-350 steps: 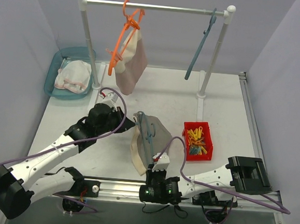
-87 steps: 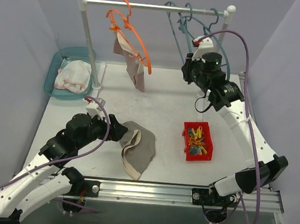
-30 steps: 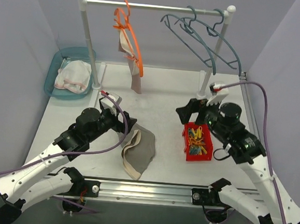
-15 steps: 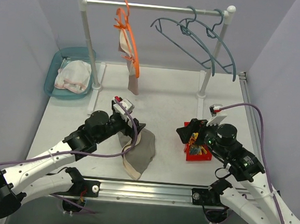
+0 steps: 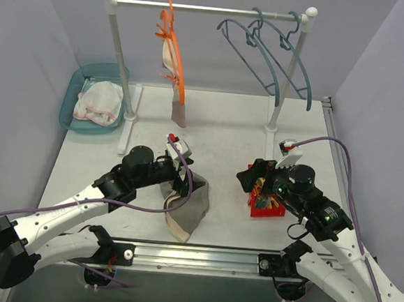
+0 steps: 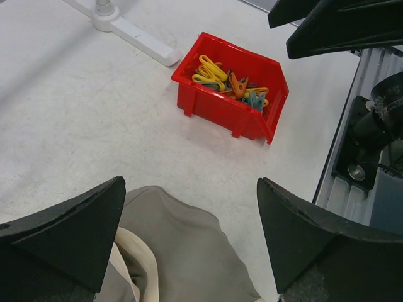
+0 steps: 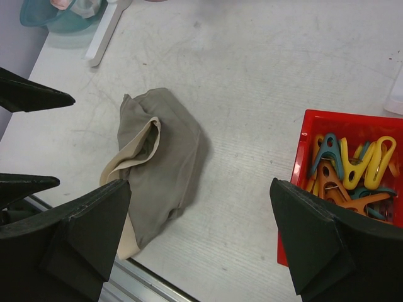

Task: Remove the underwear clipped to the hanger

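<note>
From above, the taupe underwear is being seen lying crumpled on the table, with the left tool just over it. At the left wrist, its fingers are being held apart, empty. At the right wrist, the right tool is being held spread, near the red bin.

Robotics laboratory test cell. Evidence: a white table boxed in by plain pale walls. The left arm and right arm are bolted to a metal rail at its near edge, trailing purple cables. Staged props: a small clothes rack with an orange hanger, a red bin of pegs, a teal basket.
</note>
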You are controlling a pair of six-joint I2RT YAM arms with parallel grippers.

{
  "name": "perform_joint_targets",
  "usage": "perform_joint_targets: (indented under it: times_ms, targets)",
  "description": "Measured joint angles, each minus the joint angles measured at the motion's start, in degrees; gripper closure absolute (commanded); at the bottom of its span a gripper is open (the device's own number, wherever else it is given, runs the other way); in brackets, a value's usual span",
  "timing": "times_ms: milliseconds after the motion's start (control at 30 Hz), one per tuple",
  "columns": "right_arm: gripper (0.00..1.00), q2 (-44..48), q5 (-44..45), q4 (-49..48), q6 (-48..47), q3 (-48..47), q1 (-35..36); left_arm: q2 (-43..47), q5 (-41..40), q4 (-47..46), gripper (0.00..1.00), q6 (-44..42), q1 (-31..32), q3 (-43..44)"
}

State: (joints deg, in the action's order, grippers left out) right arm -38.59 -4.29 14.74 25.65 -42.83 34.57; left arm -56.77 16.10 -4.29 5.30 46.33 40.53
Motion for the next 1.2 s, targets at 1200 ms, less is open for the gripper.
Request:
perform_joint_targets:
  times_ms: [1200]
  targets:
    - [0.00,-0.4,0.0,-1.0,-0.1,0.5,0.0,2.2,0.7,3.3,0.06,0.9,0.0,2.2]
